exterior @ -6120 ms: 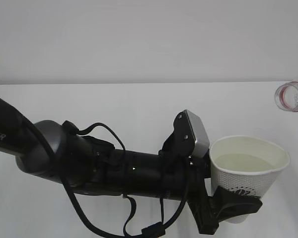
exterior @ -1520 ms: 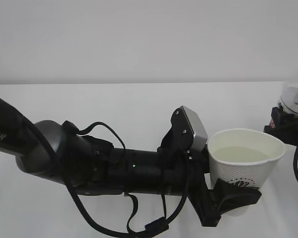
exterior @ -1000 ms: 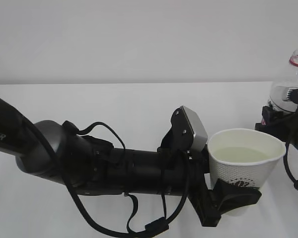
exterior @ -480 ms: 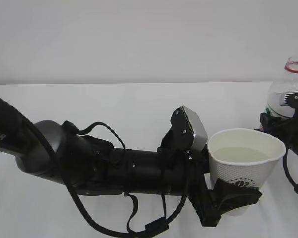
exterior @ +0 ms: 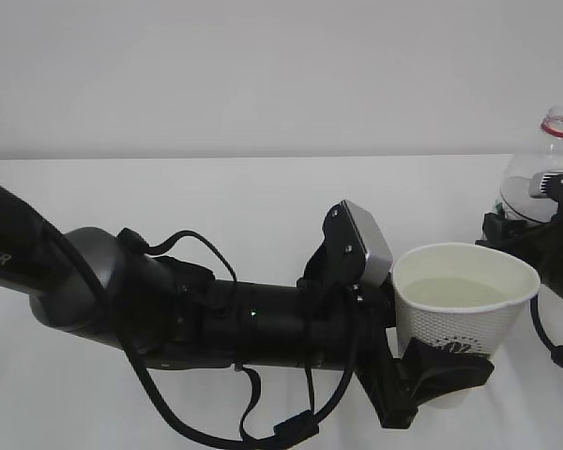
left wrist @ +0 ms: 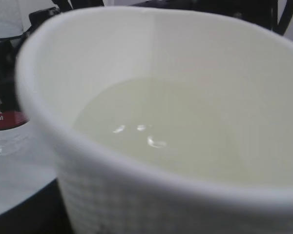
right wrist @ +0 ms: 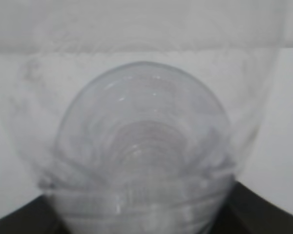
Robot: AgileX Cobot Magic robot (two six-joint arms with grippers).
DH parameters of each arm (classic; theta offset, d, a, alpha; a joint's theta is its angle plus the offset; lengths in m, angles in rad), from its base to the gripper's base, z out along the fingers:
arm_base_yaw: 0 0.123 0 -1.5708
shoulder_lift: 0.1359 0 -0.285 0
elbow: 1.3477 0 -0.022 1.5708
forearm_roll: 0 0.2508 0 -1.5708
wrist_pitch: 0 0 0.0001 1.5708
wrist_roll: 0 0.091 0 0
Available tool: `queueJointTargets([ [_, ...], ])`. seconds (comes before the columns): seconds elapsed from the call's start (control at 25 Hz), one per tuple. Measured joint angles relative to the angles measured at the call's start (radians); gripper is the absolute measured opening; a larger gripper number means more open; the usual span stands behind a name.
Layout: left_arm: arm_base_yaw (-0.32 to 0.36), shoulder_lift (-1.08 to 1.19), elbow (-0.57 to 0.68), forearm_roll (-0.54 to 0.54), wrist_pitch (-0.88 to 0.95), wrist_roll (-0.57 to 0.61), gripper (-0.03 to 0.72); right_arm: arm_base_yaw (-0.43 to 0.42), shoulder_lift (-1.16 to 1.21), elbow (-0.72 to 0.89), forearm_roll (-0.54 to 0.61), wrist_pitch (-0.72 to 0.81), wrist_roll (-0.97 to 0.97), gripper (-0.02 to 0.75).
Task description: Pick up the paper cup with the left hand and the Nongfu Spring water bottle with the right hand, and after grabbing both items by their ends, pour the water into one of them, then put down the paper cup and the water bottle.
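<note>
Now, cup: the cup (exterior: 464, 309) is sitting upright in the lower right of the exterior view, raised off the table (exterior: 216, 197); the wrist view is filling with its white inside (left wrist: 200, 63).
Water: the water (exterior: 462, 292) is lying level, well below the rim; small glints are showing on its surface (left wrist: 151, 139).
Cup print: a dark logo is showing on the side, partly hidden by the fingers.
Left gripper: the left gripper (exterior: 446, 380) is clamping the cup low on its wall, black fingers (exterior: 469, 367) wrapping around the base.
Left arm: the arm (exterior: 169, 309) is reaching in from the left edge, cables looping under it, a grey plate (exterior: 368, 244) standing just beside the cup's rim.
Bottle: the bottle (exterior: 544, 173) is standing upright at the right edge, behind and to the right of the cup, uncapped with its red neck ring on top; its clear ribbed body is filling the right wrist view (right wrist: 141, 161); its red label is showing behind the cup (left wrist: 5, 114).
Right gripper: the right gripper (exterior: 530, 234) is gripping the bottle around its body, only partly in view.
Gap: cup and bottle are staying near each other, not touching.
</note>
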Motion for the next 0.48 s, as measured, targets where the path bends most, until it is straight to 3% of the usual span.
queueJointTargets([
  [0.48,0.000,0.000,0.000,0.000,0.000,0.000,0.510,0.000,0.000,0.000,-0.002,0.019,0.002,0.413],
])
